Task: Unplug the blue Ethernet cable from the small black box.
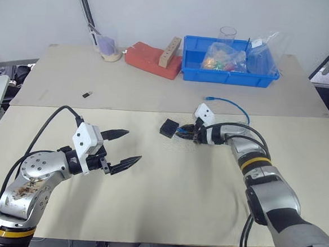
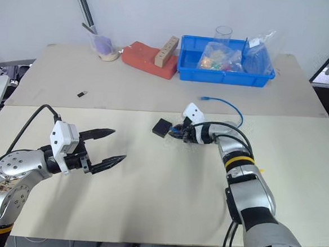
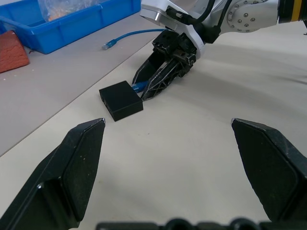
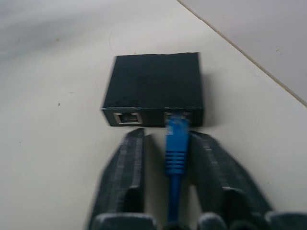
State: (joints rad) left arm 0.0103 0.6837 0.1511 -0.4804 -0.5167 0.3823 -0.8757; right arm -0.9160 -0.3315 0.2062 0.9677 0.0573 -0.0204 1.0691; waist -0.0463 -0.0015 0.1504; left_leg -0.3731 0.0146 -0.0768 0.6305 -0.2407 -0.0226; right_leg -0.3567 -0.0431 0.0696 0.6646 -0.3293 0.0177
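The small black box (image 1: 169,127) lies flat on the beige table, near its middle. The blue Ethernet cable (image 1: 233,103) is plugged into one of the two ports in the box's side (image 4: 156,84). From there it curves back to a loose plug on the far table. My right gripper (image 4: 165,136) is at that port, its fingers narrowed around the blue plug boot (image 4: 176,143), one finger against it. My left gripper (image 1: 133,145) hovers open over the table to the left of the box, with nothing between its fingers (image 3: 81,158).
A blue bin (image 1: 230,77) with bags stands at the back right, beside a red block (image 1: 152,59) with a beige power strip (image 1: 170,50) on it. A cup (image 1: 108,50) stands at the back left. A tiny dark stick (image 1: 87,94) lies on the far table.
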